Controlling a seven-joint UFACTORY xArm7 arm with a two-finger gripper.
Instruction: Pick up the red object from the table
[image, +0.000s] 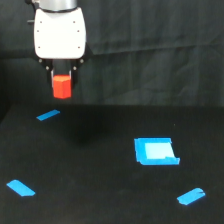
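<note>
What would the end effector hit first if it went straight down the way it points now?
Probably bare table. The end effector points straight down, holding the red object above it. The nearest blue tape strip lies just toward the exterior view's left, though depth is unclear.

**Open room below me, only flat tape on the counter**

My hand (62, 82) hangs above the counter (100, 200) near the exterior view's upper left, with the red object (62, 86) between my fingers and clear air beneath it. Nothing upright stands anywhere on the counter. What lies there is flat: a blue tape strip (48, 115) just below me, another strip (21, 188) toward the near left corner, a third strip (191, 196) at the near right, and a blue square patch (156, 151) right of centre. Behind me hangs the black cloth backdrop (160, 50), closing off the far side.
</note>
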